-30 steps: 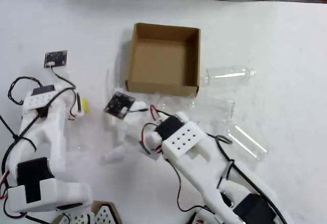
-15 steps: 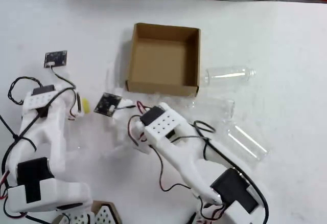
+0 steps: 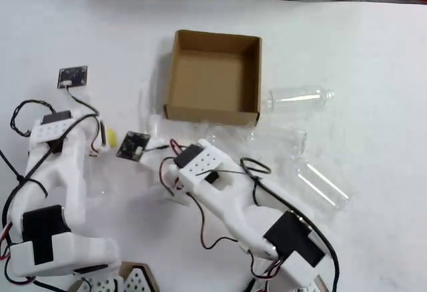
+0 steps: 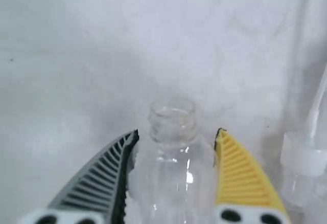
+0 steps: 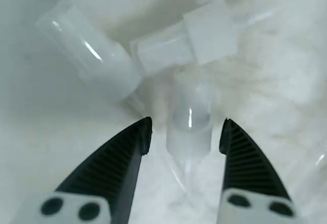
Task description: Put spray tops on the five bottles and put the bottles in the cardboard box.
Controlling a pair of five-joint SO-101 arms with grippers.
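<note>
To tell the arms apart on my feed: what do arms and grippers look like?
Left arm and right arm: white shells, black motors, red and black wires. Left gripper: one grey, one yellow ribbed finger. Right gripper: two black ribbed fingers.

The bottle (image 4: 172,132) clamped in the left tool (image 4: 177,132) is cut off below its shoulder; a spray top (image 4: 305,155) beside it is cropped. From above, the right arm (image 3: 213,172) covers the right tool (image 5: 186,124).

- cardboard box (image 3: 215,79): plain brown
- bottle (image 4: 172,147): clear
- left gripper (image 4: 177,132): ribbed fingers, one grey, one yellow
- right gripper (image 5: 187,120): ribbed black fingers
- spray top (image 5: 189,132): white
</note>
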